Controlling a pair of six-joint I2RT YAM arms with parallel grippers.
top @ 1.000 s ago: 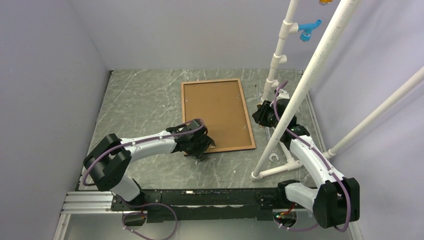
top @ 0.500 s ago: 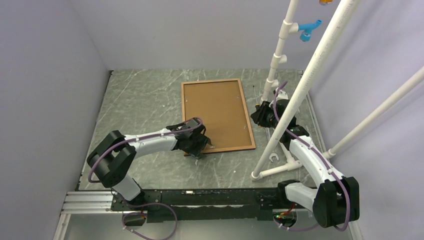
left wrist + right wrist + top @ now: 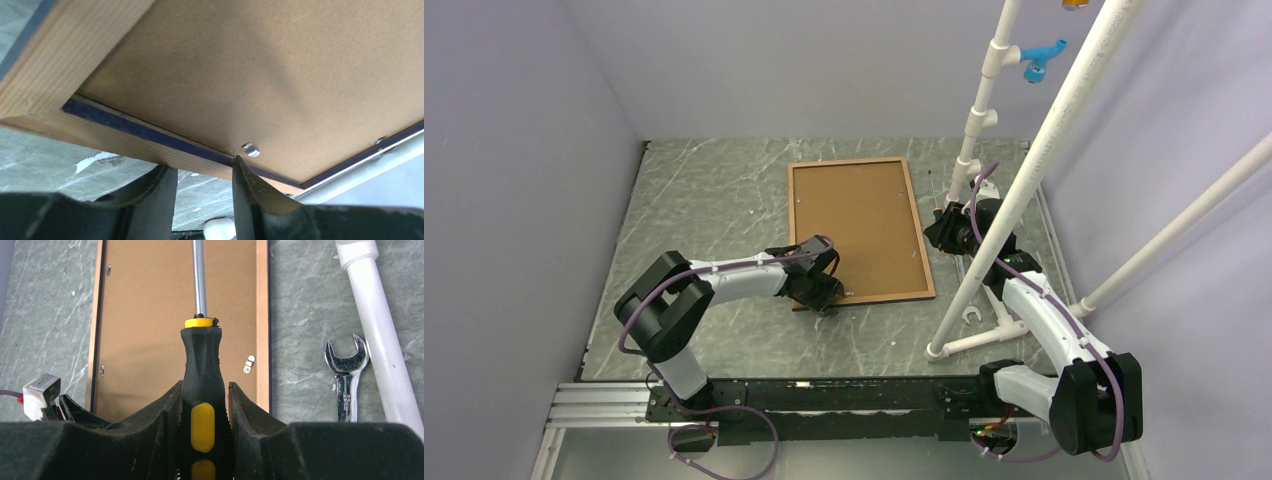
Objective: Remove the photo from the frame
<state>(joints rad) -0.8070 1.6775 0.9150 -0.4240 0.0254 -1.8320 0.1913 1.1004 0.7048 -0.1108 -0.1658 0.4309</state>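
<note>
The frame [image 3: 262,290] is lying face down toward the bench's far edge, with the photo [image 3: 150,315] (only its brown back showing) sitting inside. The left gripper [image 3: 202,172], fingers narrowly parted, is touching the frame's near rail. The right gripper [image 3: 205,385] is clamping a screwdriver [image 3: 202,360] near the right edge.

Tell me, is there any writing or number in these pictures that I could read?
"22": stamped on the handle of the wrench, sideways in the right wrist view. It is small, so this is likely but not certain.
No text shows on the back of the frame or on the screwdriver.
</note>
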